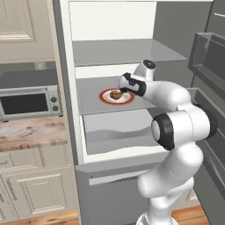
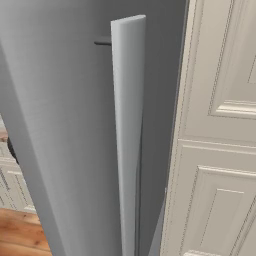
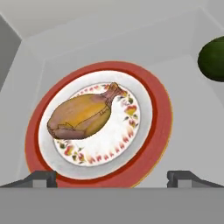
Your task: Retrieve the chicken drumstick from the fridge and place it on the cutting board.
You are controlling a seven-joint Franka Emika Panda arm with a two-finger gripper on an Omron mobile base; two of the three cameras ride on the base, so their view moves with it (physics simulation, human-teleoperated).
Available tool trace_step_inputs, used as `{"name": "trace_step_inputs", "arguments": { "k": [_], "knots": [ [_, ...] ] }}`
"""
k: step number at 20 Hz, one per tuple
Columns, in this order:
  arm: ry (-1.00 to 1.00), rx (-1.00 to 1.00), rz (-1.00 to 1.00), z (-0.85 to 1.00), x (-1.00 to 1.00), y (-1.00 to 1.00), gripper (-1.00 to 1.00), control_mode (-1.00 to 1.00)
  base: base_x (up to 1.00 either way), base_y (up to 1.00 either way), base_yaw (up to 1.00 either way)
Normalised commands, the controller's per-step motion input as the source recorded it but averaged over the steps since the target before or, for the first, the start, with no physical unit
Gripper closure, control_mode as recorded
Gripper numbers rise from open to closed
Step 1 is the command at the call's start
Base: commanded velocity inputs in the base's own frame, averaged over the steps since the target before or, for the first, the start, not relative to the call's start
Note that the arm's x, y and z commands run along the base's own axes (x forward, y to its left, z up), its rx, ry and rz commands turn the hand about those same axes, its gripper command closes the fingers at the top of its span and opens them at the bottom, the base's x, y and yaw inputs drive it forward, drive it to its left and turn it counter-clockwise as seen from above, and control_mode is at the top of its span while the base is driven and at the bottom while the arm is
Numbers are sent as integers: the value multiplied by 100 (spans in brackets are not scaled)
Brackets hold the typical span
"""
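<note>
With the fridge (image 1: 118,66) open, the pincer (image 3: 111,177), jaws wide and empty, hangs above the chicken drumstick (image 3: 83,116) on its red-rimmed plate (image 3: 153,131) at mid-frame, so it probably must descend and close.

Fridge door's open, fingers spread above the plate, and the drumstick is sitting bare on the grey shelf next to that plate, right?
Not quite. The hand view shows the chicken drumstick lying on the plate, not beside it. The rest stands.

The left base view faces the open fridge (image 1: 114,48) from behind the arm, the right base view presses close against its door, and the hand view looks closely down on the plate (image 3: 153,131) at frame centre.
</note>
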Motion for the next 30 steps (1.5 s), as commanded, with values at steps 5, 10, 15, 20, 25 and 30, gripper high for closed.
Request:
{"name": "trace_step_inputs", "arguments": {
  "k": [5, 10, 15, 20, 25, 30],
  "knots": [
    [-8, 23, -17, -4, 4, -10, -100, -100, 0, 0, 0],
    [-4, 13, -11, -2, 21, 0, -100, -100, 0, 0, 0],
    [0, 0, -8, -9, 48, 1, -100, -100, 0, 0, 0],
    [0, 0, -6, -8, 51, 2, -100, -100, 0, 0, 0],
    [6, 0, -1, -2, 15, 32, -100, -100, 0, 0, 0],
    [15, 0, 0, -5, 9, 45, -100, -100, 0, 0, 0]
  ]
}}
